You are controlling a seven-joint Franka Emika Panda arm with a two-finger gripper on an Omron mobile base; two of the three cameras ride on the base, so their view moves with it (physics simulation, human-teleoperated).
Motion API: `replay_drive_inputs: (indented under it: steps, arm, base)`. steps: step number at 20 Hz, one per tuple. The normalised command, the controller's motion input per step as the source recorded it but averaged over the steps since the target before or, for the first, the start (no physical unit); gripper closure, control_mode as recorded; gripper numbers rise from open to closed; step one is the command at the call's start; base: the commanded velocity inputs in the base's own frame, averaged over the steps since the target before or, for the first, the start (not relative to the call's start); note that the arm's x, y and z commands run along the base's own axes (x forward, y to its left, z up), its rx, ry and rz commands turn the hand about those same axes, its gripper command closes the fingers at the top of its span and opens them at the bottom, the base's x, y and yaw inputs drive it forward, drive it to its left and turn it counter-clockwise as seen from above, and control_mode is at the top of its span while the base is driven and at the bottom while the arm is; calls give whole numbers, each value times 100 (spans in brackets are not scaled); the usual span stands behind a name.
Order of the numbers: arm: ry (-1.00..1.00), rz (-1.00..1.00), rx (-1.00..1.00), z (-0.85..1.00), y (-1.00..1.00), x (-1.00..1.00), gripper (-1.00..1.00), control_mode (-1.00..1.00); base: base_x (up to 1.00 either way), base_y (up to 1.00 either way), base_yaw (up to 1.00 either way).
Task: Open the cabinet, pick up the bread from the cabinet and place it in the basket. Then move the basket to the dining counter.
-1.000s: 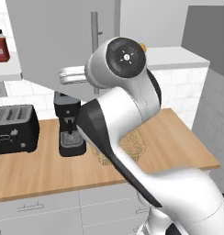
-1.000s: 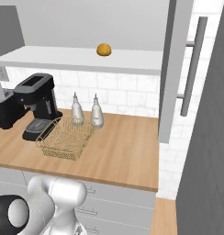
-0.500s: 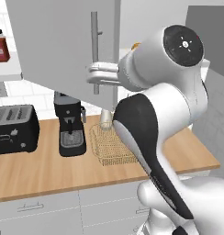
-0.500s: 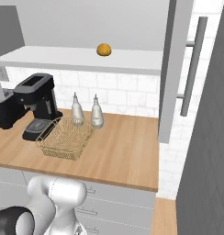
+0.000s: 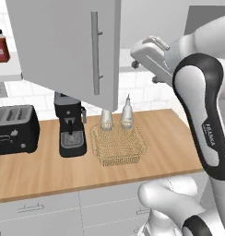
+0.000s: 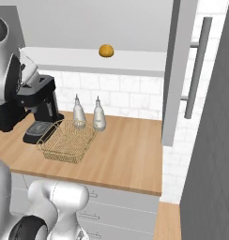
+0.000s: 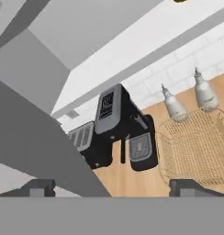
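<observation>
Jaws (image 7: 112,186) spread wide, empty; bread (image 6: 106,50) on cabinet (image 6: 179,70) shelf, right base view.

Through the hand camera I saw the hand (image 7: 111,187) with its fingers (image 7: 38,187) spread wide, holding nothing. A grey cabinet door (image 7: 36,142) edge cut across the left. Beyond sat the coffee machine (image 7: 125,131), the toaster (image 7: 82,137), the basket (image 7: 196,144) and two bottles (image 7: 172,104) on the bench (image 7: 132,176).
</observation>
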Motion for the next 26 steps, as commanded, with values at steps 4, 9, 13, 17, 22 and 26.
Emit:
replay_drive_inputs:
  steps: [4,9,13,17,22,26]
  arm:
    - [7,9,30,0,0,80,-100,-100]
    - [5,11,26,-21,41,93,-100,-100]
    - [6,25,23,-6,58,97,-100,-100]
    - [23,42,27,20,48,25,-100,-100]
    - [16,41,15,10,90,-9,-100,-100]
    - [5,34,5,0,100,-16,-100,-100]
  base:
    - [0,0,0]
    - [0,0,0]
    - [0,0,0]
    - [0,0,0]
    - [0,0,0]
    - [0,0,0]
